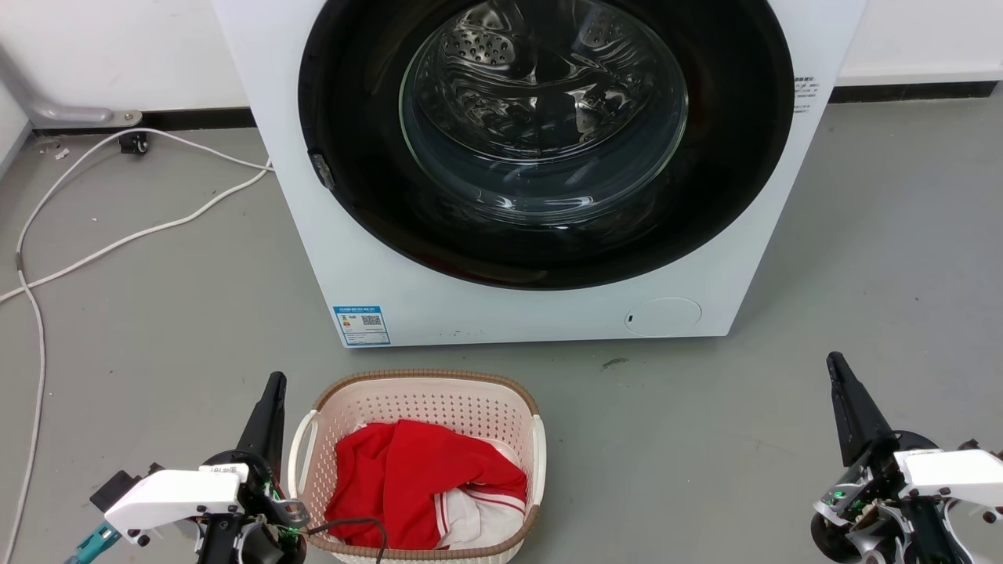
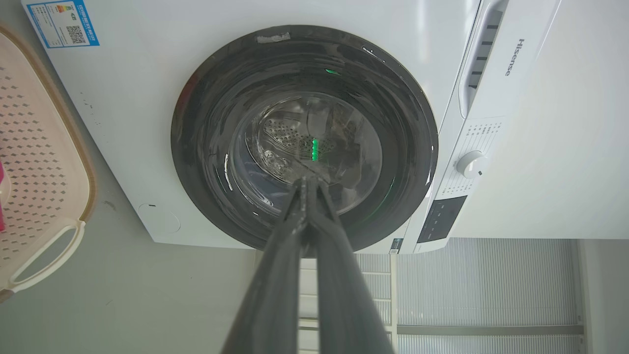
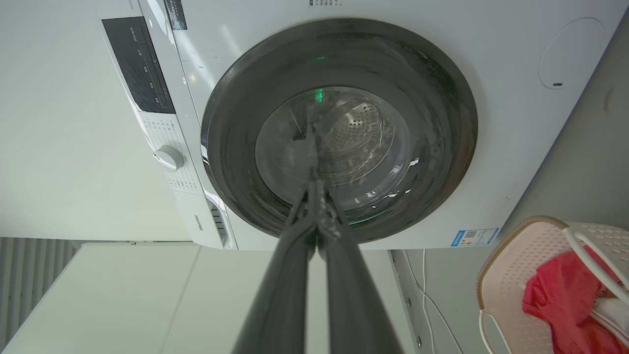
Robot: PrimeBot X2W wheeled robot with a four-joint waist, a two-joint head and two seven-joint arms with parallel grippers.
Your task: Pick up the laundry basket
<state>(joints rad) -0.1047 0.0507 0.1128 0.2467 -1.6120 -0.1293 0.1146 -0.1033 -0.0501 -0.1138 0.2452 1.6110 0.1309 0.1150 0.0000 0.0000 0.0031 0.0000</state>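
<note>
At the far left a white cable (image 1: 157, 227) snakes across the grey floor (image 1: 862, 274). Next comes the left pincer (image 1: 276, 385), its dark fingers pointing up the head view and clenched together on nothing, as the left wrist view confirms. It sits just beside the left handle (image 1: 296, 458) of the laundry basket (image 1: 439, 403). The basket stands on the floor close in front of the washing machine (image 1: 470, 313), towards that machine's left side, and holds a crumpled red garment (image 1: 407, 470) over some white cloth (image 1: 478, 521). The machine's round door (image 1: 541, 117) is shut. Well apart to the right, the right pincer (image 1: 834, 366) hangs over bare floor, its fingers likewise clenched and holding nothing.
</note>
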